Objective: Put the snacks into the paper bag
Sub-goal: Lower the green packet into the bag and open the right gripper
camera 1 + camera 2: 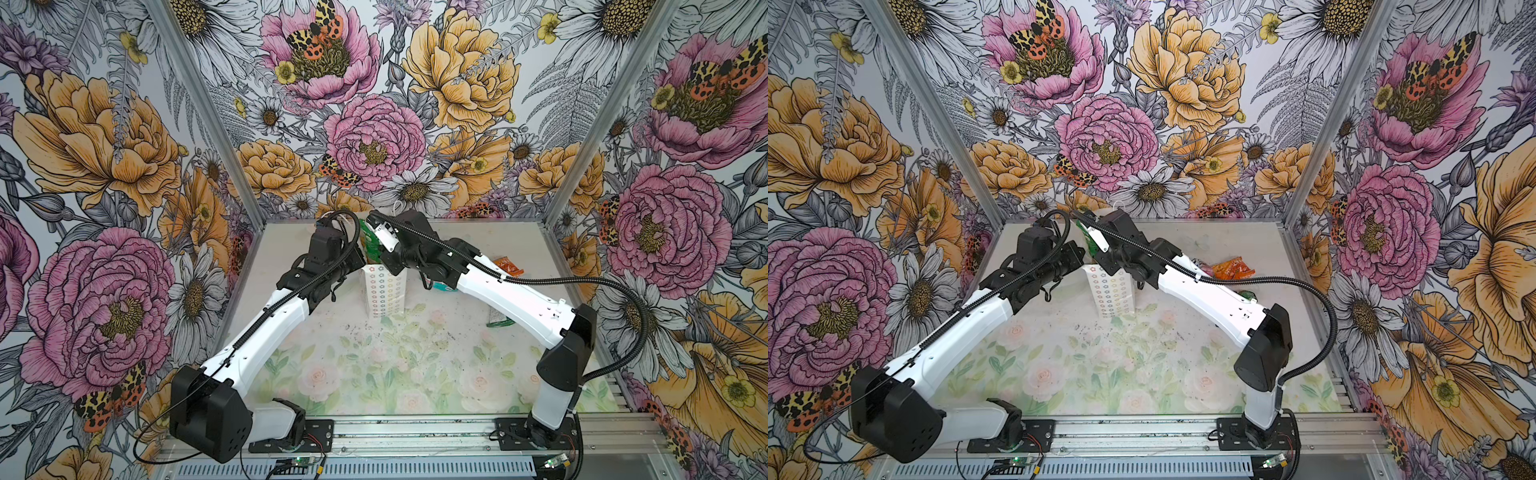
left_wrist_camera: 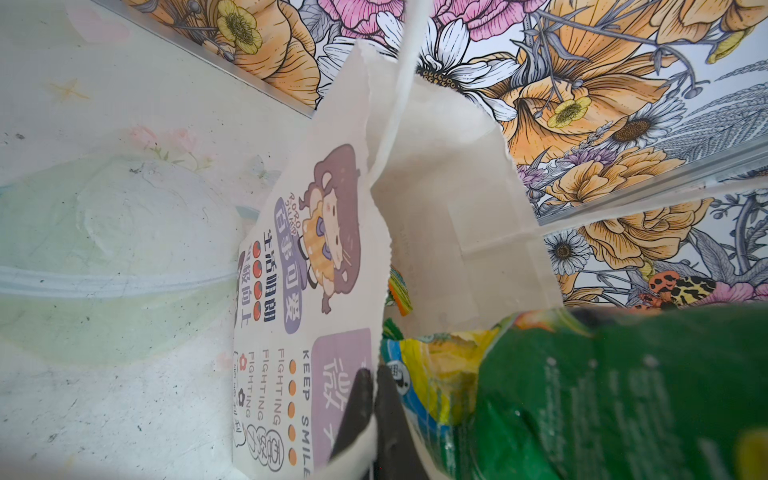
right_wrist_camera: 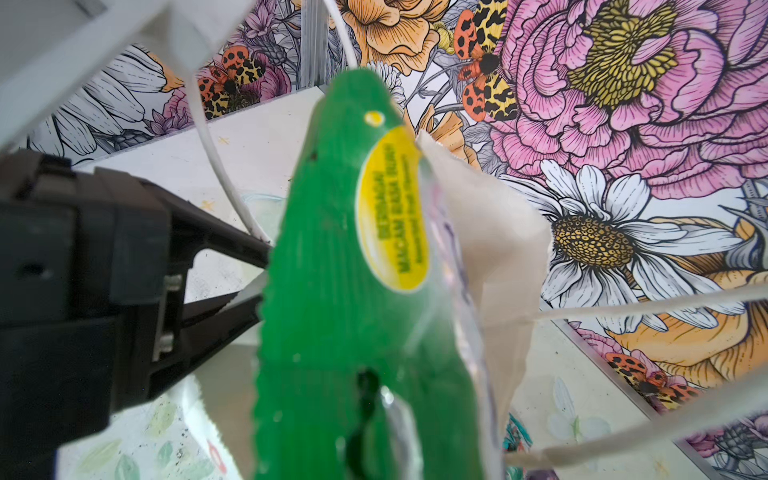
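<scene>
1. Both top views: mounted high over the front edge of the table [image 1: 374, 374], pitched down toward its rear edge. Coverage is nearly identical and takes in the whole table.
2. Left wrist view: very near the paper bag [image 2: 449, 199], beside its printed face and open mouth.
3. Right wrist view: apparently just above the bag mouth; the green packet [image 3: 332, 291] fills the centre, blurred.
4. All views share the bag and the packet.
</scene>
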`<control>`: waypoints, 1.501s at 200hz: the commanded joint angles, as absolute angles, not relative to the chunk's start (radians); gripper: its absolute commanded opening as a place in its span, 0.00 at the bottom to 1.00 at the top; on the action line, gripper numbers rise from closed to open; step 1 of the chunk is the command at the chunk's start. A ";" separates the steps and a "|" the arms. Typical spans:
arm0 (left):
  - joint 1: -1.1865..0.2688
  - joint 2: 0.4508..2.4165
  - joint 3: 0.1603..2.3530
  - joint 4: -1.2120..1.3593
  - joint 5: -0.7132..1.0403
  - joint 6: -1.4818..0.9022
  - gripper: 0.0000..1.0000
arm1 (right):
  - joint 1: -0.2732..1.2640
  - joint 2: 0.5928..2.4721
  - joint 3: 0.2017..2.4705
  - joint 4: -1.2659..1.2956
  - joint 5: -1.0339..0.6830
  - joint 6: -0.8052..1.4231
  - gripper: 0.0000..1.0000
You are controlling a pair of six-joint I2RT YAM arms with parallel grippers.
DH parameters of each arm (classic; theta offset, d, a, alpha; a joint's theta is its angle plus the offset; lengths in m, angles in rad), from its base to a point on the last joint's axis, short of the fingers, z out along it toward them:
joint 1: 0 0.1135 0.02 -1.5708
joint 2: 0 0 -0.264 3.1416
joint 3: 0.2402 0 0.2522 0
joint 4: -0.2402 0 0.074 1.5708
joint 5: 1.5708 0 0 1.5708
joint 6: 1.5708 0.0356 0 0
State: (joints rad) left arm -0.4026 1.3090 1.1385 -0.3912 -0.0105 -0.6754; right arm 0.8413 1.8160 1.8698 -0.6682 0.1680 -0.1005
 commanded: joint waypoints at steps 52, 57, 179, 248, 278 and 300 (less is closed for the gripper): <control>-0.399 1.293 1.117 -0.400 0.014 -0.681 0.00 | 0.850 1.831 1.954 -0.736 0.091 -0.111 0.15; -0.398 1.293 1.118 -0.399 0.014 -0.681 0.00 | 0.850 1.832 1.954 -0.736 0.092 -0.109 0.21; -0.396 1.295 1.122 -0.400 0.014 -0.678 0.00 | 0.850 1.820 1.970 -0.735 0.127 -0.108 0.46; -0.393 1.287 1.113 -0.400 0.015 -0.675 0.00 | 0.850 1.772 1.951 -0.733 0.127 -0.085 0.50; -0.390 1.281 1.109 -0.400 0.015 -0.675 0.00 | 0.850 1.744 1.937 -0.733 0.124 -0.077 0.50; -0.389 1.279 1.107 -0.400 0.015 -0.675 0.00 | 0.850 1.719 1.925 -0.733 0.126 -0.074 0.51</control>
